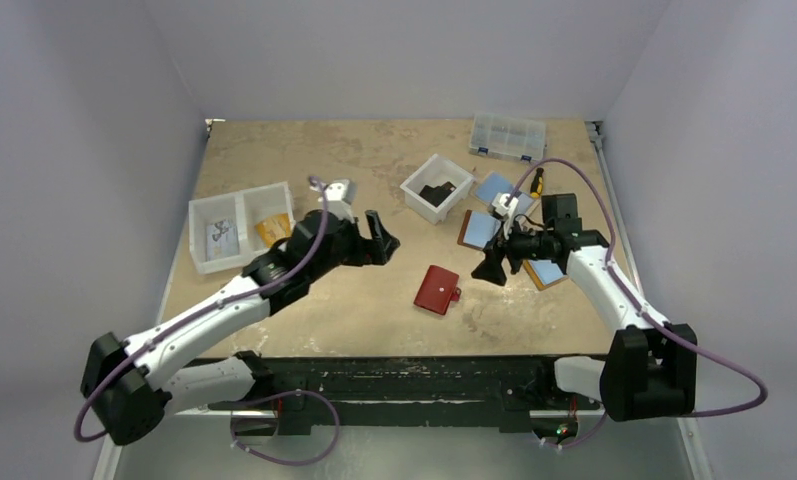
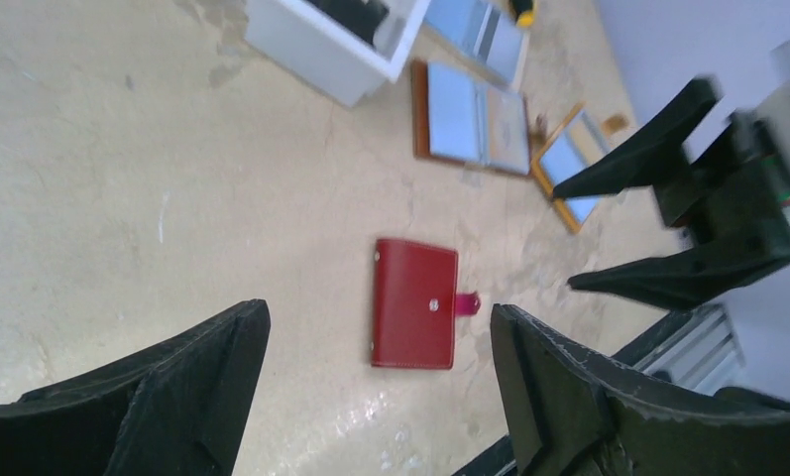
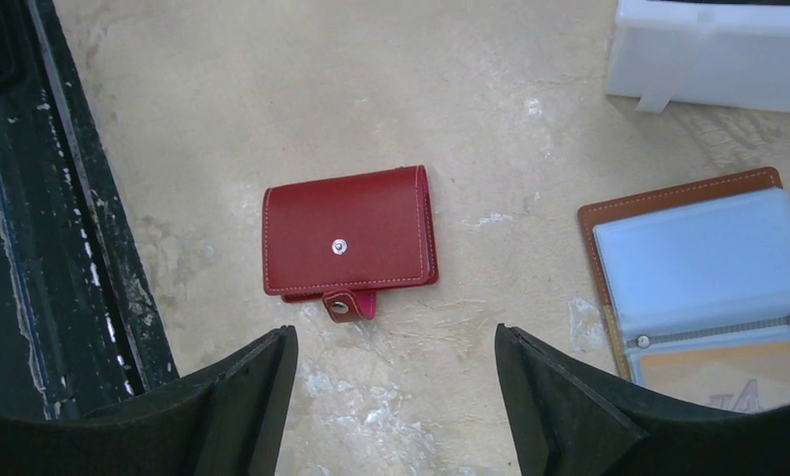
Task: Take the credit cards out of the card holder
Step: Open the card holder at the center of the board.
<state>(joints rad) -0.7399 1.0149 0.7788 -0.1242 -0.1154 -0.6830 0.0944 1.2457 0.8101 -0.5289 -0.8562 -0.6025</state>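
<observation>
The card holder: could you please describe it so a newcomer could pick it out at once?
On the tan table, look between the small white bin and the near edge. The card holder lies there closed, by itself. It alone is dark red with a pink strap tab; the brown holders nearby lie open.

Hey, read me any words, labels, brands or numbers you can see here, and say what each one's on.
No text can be read.
Card holder: plain red, no print.
Brown holder: dark mark on its orange card, cut off, unreadable.
White bin: printed cards inside, too small.
</observation>
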